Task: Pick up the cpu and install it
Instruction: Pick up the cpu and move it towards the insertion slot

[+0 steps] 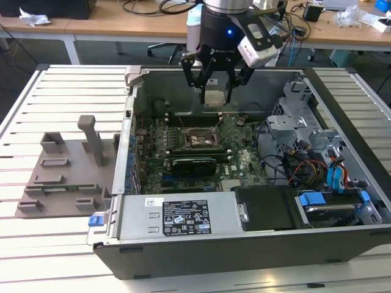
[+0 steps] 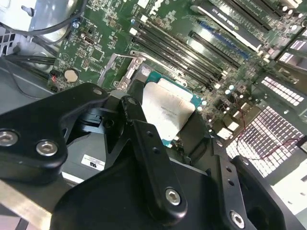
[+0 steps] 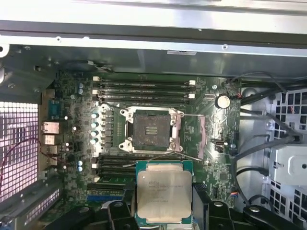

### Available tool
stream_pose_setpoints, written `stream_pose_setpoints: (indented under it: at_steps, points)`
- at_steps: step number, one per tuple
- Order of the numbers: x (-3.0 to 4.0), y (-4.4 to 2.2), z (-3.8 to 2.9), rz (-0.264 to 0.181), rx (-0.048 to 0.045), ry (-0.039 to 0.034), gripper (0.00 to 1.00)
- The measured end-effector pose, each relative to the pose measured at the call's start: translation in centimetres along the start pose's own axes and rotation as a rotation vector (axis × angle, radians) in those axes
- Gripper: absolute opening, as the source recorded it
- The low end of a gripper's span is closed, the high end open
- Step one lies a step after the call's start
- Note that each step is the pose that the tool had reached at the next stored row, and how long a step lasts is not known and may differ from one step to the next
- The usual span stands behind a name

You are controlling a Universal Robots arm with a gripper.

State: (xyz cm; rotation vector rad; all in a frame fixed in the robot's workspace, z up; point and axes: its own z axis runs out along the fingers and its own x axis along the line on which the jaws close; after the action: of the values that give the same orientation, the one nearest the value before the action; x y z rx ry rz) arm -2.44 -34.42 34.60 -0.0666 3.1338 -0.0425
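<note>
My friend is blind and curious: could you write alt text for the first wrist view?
A silver square processor chip, gripped on two sides by the robot's black tool, hangs above a green circuit board near its open socket, inside a computer case.

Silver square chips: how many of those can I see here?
1. The silver-grey square cpu is held in the black gripper above the green motherboard, near its empty metal-framed socket. Others could be hidden in the case.
</note>
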Motion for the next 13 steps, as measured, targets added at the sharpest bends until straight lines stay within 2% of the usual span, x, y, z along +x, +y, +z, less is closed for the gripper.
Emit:
stream_pose_setpoints:
  at_steps: [13]
  points:
    - [0.02,0.28,1.67,0.000,0.0001,0.0000,0.55]
